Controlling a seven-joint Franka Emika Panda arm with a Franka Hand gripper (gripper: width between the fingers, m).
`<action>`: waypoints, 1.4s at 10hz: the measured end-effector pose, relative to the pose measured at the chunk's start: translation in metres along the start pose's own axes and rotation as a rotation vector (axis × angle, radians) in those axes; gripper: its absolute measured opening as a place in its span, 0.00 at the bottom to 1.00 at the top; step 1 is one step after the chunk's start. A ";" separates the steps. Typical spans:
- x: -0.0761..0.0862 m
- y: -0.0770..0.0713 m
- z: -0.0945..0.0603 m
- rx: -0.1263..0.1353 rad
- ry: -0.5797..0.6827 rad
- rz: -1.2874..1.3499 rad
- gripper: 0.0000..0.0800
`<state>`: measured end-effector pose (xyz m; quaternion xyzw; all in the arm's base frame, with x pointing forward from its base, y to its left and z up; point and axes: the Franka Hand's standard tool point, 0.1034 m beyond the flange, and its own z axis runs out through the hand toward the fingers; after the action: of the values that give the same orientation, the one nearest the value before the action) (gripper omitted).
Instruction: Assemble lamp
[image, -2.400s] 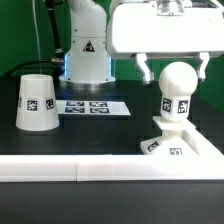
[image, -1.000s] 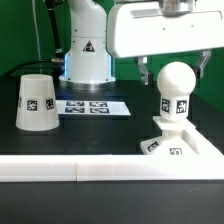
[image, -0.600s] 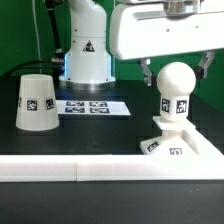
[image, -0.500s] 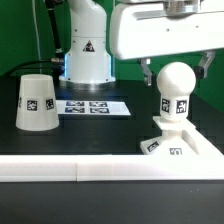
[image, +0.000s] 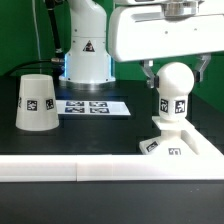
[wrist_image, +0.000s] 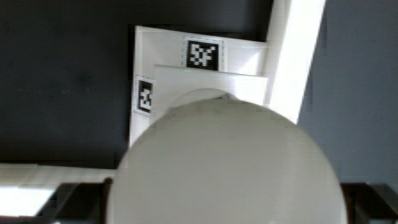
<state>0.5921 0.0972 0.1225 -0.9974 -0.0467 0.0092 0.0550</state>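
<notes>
The white ball-shaped bulb (image: 176, 88) stands upright on the low angular base (image: 180, 140) at the exterior view's right. My gripper (image: 177, 75) hangs over it, with one finger on each side of the bulb's top, gripping it. In the wrist view the bulb (wrist_image: 222, 160) fills the picture, with the base (wrist_image: 222, 60) beyond it and a dark finger (wrist_image: 80, 197) at each side. The truncated-cone shade (image: 35, 102) stands on the table at the exterior view's left, apart from the gripper.
The marker board (image: 95, 106) lies flat between the shade and the base. The arm's pedestal (image: 86, 50) stands behind it. A white rail (image: 100, 170) runs along the table's front edge.
My gripper has turned a little over the bulb, and the fingers now grip it. The bulb, base and shade have not moved.
</notes>
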 end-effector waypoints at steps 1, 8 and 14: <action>0.000 0.000 0.000 0.001 0.000 0.080 0.72; 0.000 -0.004 0.002 0.007 0.002 0.726 0.72; -0.001 -0.008 0.002 0.029 -0.013 1.132 0.73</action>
<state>0.5900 0.1048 0.1217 -0.8658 0.4954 0.0441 0.0547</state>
